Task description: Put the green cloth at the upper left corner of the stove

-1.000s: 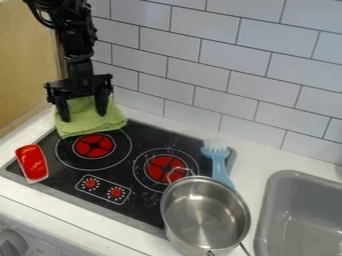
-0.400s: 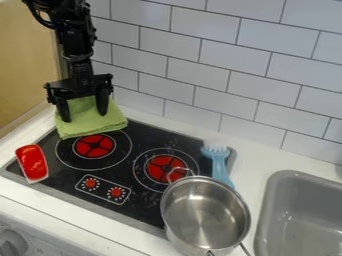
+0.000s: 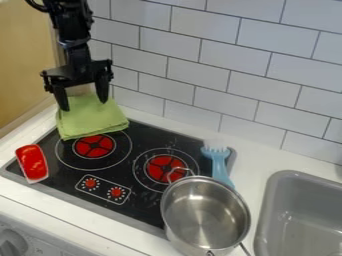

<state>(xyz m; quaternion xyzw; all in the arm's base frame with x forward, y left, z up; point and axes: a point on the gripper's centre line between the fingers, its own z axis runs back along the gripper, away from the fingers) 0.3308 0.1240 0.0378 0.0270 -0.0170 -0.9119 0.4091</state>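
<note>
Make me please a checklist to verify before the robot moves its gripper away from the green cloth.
1. Green cloth at the upper left corner of the stove: ok.
2. Gripper open, fingers apart: ok.
3. Fingertips free of contact with the cloth: cannot tell; they hang at its back part.
4. Cloth clear of the nearest burner's outer ring: not ok; it covers the ring's upper part.
5. Metal pot apart from the cloth: ok, it is at the lower right.

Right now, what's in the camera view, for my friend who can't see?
Black gripper, open, over a green cloth at the upper left corner of the stove. A red thing sits on the left; a blue tool and metal pot are right, near a sink.
</note>
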